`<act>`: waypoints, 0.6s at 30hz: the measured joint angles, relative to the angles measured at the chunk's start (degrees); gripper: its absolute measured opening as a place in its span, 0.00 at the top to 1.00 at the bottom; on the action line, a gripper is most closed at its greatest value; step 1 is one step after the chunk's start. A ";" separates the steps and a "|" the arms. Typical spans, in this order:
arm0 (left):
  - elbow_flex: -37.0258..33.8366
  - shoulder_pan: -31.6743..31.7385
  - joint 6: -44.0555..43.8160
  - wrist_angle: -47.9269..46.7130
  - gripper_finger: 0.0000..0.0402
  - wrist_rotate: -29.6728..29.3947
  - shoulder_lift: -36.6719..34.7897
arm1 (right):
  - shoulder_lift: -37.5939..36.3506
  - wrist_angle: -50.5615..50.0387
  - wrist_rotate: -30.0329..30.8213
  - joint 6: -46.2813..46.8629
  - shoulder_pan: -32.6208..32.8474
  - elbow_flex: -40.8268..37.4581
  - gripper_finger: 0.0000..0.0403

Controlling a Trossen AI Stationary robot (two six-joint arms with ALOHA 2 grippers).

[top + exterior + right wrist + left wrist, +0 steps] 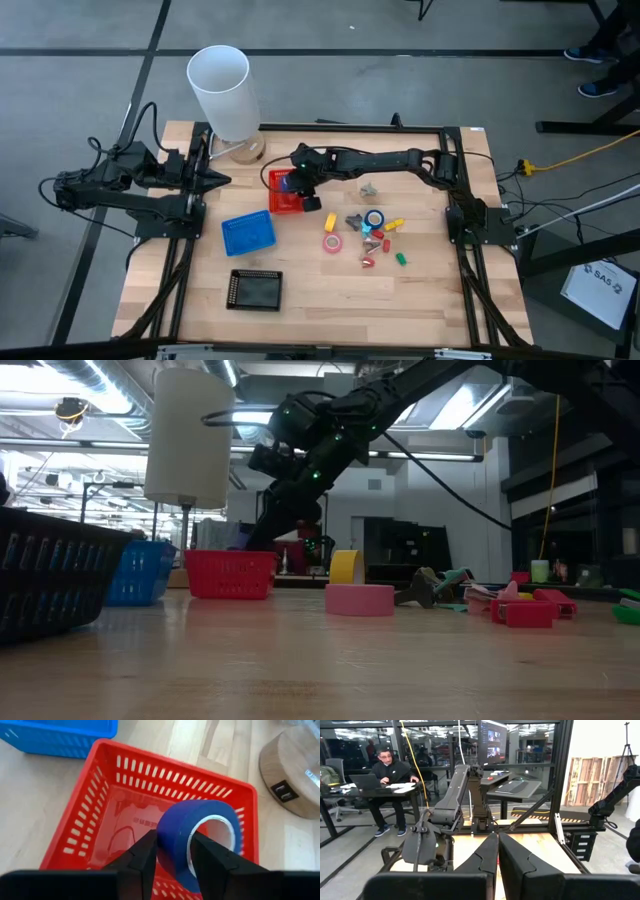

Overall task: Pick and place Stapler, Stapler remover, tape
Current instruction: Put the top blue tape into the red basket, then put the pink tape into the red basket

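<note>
My right gripper (172,851) is shut on a blue tape roll (197,837) above the red basket (125,810), which stands at the table's far middle (285,192). On the table lie a yellow tape roll (331,221), a pink tape roll (332,243) and a blue-rimmed roll (374,218), among small red, yellow and green pieces (385,245). A dark stapler-like piece (354,221) lies by them. My left gripper (497,851) is shut and empty at the table's left edge (215,178). My right gripper pinches the blue tape roll's band (172,832) between its two fingers, one finger (207,852) on the core side and one (145,852) outside. The fingers point down from above. The roll stands on edge, lifted clear above the red basket.
A blue basket (247,234) and a black basket (255,290) stand left of the loose pieces. A white cylinder lamp on a round wooden base (225,90) stands at the far left, close to the red basket.
</note>
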 joint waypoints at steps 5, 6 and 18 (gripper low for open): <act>0.00 0.01 -0.03 0.00 0.97 0.02 0.00 | 0.00 0.00 -0.02 0.00 -0.02 0.35 0.63; 0.00 0.01 -0.04 0.00 0.97 0.02 0.00 | 0.00 0.23 -0.02 0.00 -0.02 0.37 0.62; 0.00 0.01 -0.04 0.00 0.97 0.02 0.00 | -0.63 -4.47 0.16 1.63 1.87 2.12 0.56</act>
